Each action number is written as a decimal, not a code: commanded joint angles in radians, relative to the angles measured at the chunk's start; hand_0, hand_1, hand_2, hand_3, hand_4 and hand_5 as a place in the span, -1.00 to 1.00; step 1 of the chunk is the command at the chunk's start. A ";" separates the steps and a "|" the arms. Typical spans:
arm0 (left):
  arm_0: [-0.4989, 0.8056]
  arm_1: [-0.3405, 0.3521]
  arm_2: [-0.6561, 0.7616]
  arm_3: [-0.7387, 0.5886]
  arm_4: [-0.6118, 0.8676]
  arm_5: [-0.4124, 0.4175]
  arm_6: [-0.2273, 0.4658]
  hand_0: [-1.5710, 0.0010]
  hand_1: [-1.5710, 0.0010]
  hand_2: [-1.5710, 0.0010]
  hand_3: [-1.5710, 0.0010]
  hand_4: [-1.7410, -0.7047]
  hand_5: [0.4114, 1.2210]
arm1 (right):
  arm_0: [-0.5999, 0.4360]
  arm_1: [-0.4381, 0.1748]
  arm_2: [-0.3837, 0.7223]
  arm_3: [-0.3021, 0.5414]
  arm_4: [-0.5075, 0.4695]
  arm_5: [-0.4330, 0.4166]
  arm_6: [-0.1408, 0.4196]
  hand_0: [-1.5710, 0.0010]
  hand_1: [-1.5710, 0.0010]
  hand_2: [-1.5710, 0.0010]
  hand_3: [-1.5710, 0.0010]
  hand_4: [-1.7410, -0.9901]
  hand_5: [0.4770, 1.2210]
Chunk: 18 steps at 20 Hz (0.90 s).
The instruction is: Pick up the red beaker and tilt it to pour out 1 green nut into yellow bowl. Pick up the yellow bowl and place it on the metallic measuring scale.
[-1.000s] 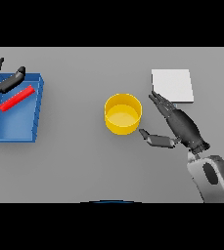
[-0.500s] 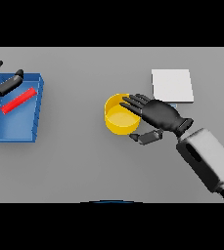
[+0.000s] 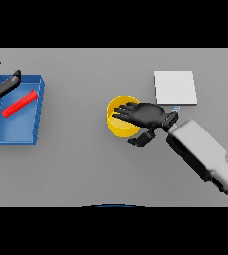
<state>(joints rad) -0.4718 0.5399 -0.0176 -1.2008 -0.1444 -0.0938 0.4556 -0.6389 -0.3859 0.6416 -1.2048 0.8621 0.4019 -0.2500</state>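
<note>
Boxy white-grey forearm (image 3: 205, 154) ends in a seemingly matte black robot hand (image 3: 148, 115).

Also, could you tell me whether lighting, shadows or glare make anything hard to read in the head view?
Head view: lighting is flat and even, with no glare on the grey table; the right hand covers part of the yellow bowl; the white scale reads as a plain pale square; the left hand, at the view's left edge by the blue tray, is partly cut off.
</note>
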 commanded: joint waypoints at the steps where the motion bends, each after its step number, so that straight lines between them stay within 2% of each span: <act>1: 0.008 -0.003 -0.004 -0.018 0.000 0.003 0.004 1.00 1.00 1.00 1.00 0.81 -0.28 | -0.018 0.006 0.011 0.025 0.009 0.009 0.000 1.00 1.00 1.00 1.00 0.53 -0.47; 3: 0.000 0.001 -0.001 -0.008 0.001 -0.003 0.008 1.00 1.00 1.00 1.00 0.81 -0.27 | -0.024 0.030 0.034 0.061 0.021 0.012 0.001 1.00 1.00 1.00 1.00 0.50 -0.47; 7: -0.011 -0.001 -0.006 0.023 -0.011 -0.004 -0.001 1.00 1.00 1.00 1.00 0.83 -0.27 | -0.059 0.041 0.041 0.119 0.027 0.023 0.000 1.00 1.00 1.00 0.98 0.47 -0.42; 9: -0.022 -0.001 -0.008 0.015 -0.008 -0.009 0.012 1.00 1.00 1.00 1.00 0.84 -0.25 | -0.058 0.043 0.041 0.115 0.025 0.037 0.010 1.00 1.00 0.99 0.95 0.42 -0.31; 11: -0.015 -0.002 -0.006 0.015 -0.007 -0.007 0.009 1.00 1.00 1.00 1.00 0.83 -0.26 | -0.054 0.057 0.047 0.122 0.032 0.027 0.028 0.94 0.92 0.89 0.83 0.28 -0.11; 12: -0.024 -0.001 -0.006 0.028 -0.012 -0.005 0.010 1.00 1.00 1.00 1.00 0.83 -0.26 | -0.053 0.050 0.047 0.118 0.031 0.026 0.008 0.75 0.77 0.76 0.73 0.15 0.11; 13: -0.021 0.000 -0.008 0.026 -0.015 -0.003 -0.002 1.00 1.00 1.00 1.00 0.84 -0.26 | -0.057 0.053 0.048 0.122 0.032 0.019 0.000 0.42 0.48 0.55 0.59 0.01 0.29; 14: -0.011 -0.002 -0.007 0.023 -0.012 -0.002 -0.006 1.00 1.00 1.00 1.00 0.84 -0.26 | -0.057 0.047 0.045 0.123 0.027 0.019 -0.011 0.14 0.19 0.24 0.27 -0.19 0.43; 15: -0.018 -0.006 -0.008 0.035 -0.013 -0.002 -0.007 1.00 1.00 1.00 1.00 0.84 -0.26 | -0.066 0.047 0.040 0.120 0.020 0.029 -0.017 -0.09 -0.05 -0.01 0.13 -0.34 0.55; 17: -0.012 0.002 -0.006 0.017 -0.011 -0.003 -0.013 1.00 1.00 1.00 1.00 0.84 -0.27 | -0.058 0.037 0.046 0.104 0.018 0.039 -0.020 -0.42 -0.39 -0.36 -0.12 -0.57 0.71; 18: -0.013 0.001 -0.008 0.014 -0.013 -0.003 -0.011 1.00 1.00 1.00 1.00 0.84 -0.27 | -0.059 0.041 0.048 0.107 0.016 0.036 -0.014 -0.53 -0.51 -0.44 -0.23 -0.65 0.77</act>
<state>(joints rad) -0.4853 0.5409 -0.0257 -1.1870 -0.1570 -0.0965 0.4443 -0.6985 -0.3451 0.6896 -1.0987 0.8775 0.4370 -0.2642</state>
